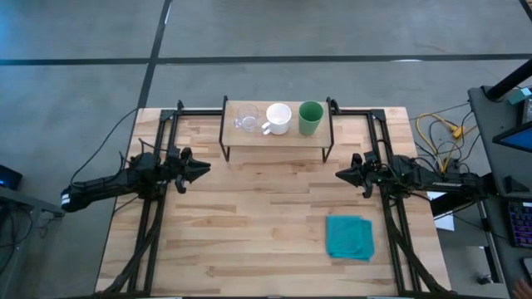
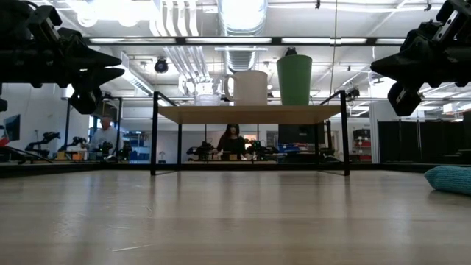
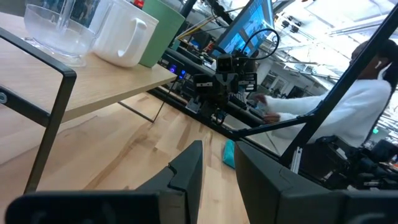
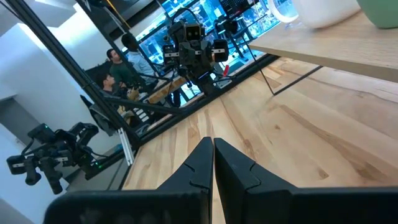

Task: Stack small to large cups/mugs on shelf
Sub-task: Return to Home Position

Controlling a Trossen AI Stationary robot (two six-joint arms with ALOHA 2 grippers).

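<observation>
The shelf (image 1: 274, 139) stands at the table's far middle on thin black legs. On its board, from left to right, stand a clear glass cup (image 1: 245, 120), a white handled mug (image 1: 278, 119) and a green cup (image 1: 310, 118), each on its base; they also show in the low view, the glass cup (image 2: 207, 93), the mug (image 2: 250, 87) and the green cup (image 2: 294, 79). My left gripper (image 1: 205, 169) hovers left of the shelf, open and empty, its fingers (image 3: 193, 162) parted. My right gripper (image 1: 338, 174) hovers right of the shelf, shut and empty, with its fingers (image 4: 202, 155) together.
A folded teal cloth (image 1: 349, 237) lies on the table at the near right. The black arm frames run along both table sides. People and equipment show in the room beyond the table. Bare tabletop lies between the two grippers, in front of the shelf.
</observation>
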